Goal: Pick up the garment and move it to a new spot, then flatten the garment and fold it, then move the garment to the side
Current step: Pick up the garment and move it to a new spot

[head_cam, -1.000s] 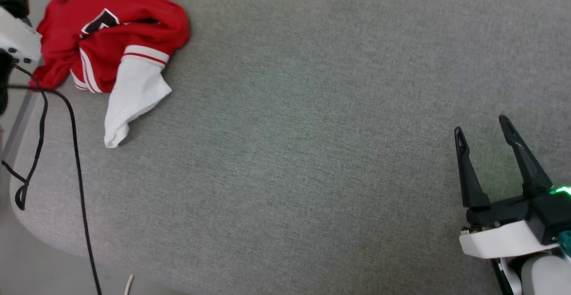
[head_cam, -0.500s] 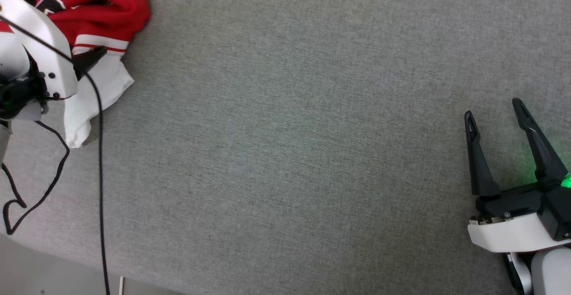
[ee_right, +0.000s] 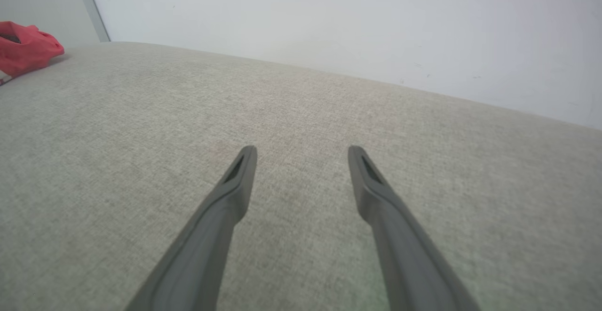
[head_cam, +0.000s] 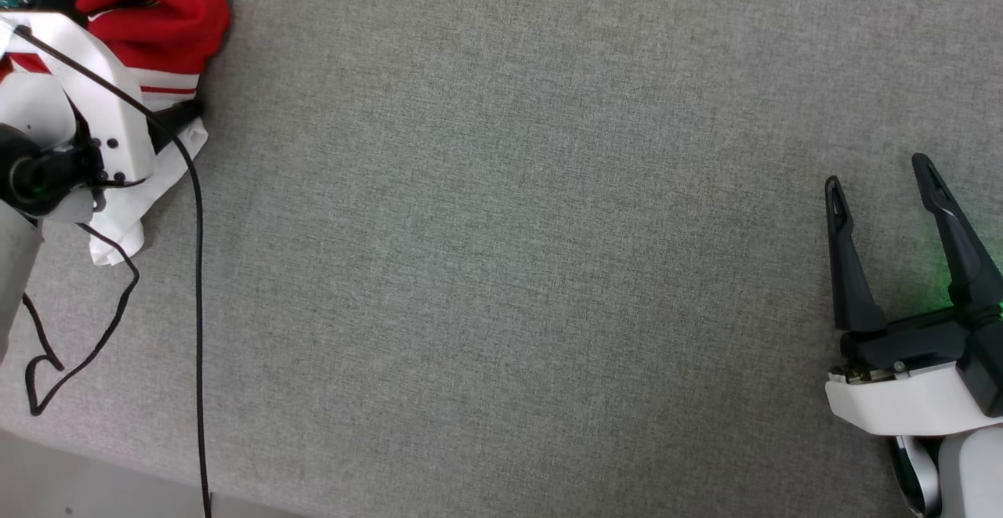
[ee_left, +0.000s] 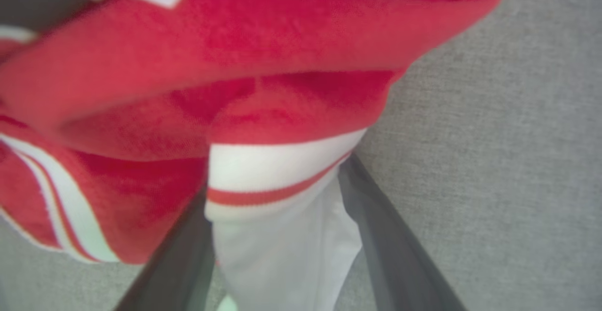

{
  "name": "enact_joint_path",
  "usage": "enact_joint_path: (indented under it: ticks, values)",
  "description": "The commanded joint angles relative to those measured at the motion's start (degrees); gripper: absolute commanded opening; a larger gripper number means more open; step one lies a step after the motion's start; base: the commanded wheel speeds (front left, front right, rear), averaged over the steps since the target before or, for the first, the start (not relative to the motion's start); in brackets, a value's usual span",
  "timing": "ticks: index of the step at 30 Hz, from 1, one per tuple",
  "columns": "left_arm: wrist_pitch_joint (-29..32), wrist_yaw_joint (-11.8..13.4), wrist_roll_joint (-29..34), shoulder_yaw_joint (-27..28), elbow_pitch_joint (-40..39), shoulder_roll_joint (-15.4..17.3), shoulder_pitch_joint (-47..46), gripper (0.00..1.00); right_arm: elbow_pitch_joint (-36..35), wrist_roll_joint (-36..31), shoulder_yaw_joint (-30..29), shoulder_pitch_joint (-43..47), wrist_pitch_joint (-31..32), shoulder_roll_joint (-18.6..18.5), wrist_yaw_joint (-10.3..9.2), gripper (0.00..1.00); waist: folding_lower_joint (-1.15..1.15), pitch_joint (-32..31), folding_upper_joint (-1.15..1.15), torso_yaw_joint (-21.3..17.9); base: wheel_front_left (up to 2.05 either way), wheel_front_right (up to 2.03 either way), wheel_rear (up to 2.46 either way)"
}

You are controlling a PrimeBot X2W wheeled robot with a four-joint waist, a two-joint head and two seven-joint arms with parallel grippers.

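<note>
The garment (head_cam: 157, 16) lies far left, left tool (ee_left: 277, 179) astride — right tool (head_cam: 876, 171) far right.

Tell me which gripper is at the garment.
The left gripper: its open fingers straddle the white sleeve of the garment. The right gripper, also open, hangs over the grey surface, well apart from it.

left gripper (ee_left: 277, 179): jaws spread wide, one finger on each side of the garment (ee_left: 263, 52)'s white sleeve
left wrist (head_cam: 110, 110): white housing, over the garment's near edge
right gripper (head_cam: 876, 175): jaws wide apart, empty, well apart from the garment
</note>
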Motion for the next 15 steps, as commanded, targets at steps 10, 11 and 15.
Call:
enact_joint_path:
  ticks: [10,11,15]
  values:
    - [-9.16,-0.01,0.36,-7.69,-4.15,2.41,-1.57,0.00,4.16,2.73,1.53,2.10,-0.11,2.30,-0.06,1.00,0.01,-9.52,0.00,0.38,0.00,0.00,0.00]
    - [-9.70,-0.01,0.26,-8.35,-5.38,2.78,-1.73,0.00,4.39,3.03,1.49,2.38,-0.11,2.56,-0.06,1.00,0.01,-10.62,0.00,0.29,0.00,0.00,0.00]
    - [-10.69,-0.01,1.29,-11.82,-11.39,5.07,-3.19,0.00,5.30,4.27,1.05,3.27,-0.11,3.50,-0.06,1.00,0.01,-14.18,0.00,-0.16,0.00,0.00,0.00]
